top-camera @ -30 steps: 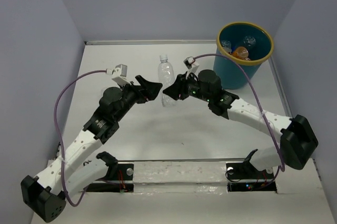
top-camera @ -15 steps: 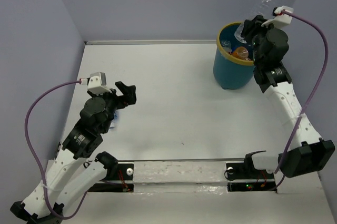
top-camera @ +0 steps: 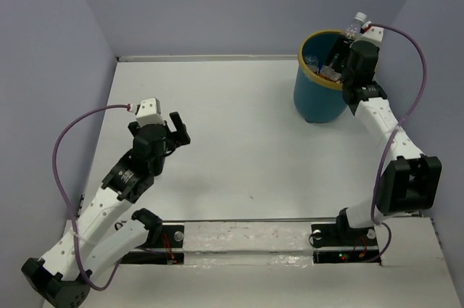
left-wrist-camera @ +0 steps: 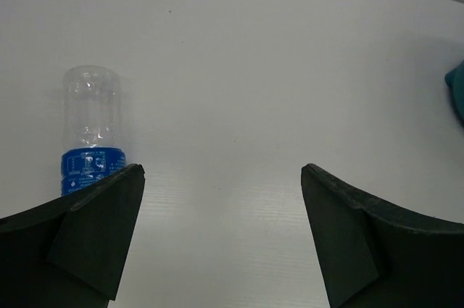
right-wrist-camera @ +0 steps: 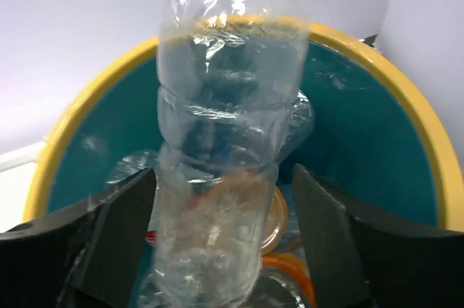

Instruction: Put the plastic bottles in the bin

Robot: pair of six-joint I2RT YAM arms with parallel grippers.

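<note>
Clear bottle (right-wrist-camera: 225,156) over bin (right-wrist-camera: 370,141) (yellow-rimmed)

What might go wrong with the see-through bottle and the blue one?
The clear bottle hangs between the fingers of the right gripper above the bin, which already holds other bottles; it may land on them and stick out or tip over the rim. The blue-labelled bottle sits off to one side of the open left gripper, so closing there would probably miss or nudge it away.

On my screens, thin crinkled plastic gleams on the clear bottle (right-wrist-camera: 217,148); the bin (right-wrist-camera: 373,156) looks smooth plastic, the surface (left-wrist-camera: 254,69) matt.
</note>
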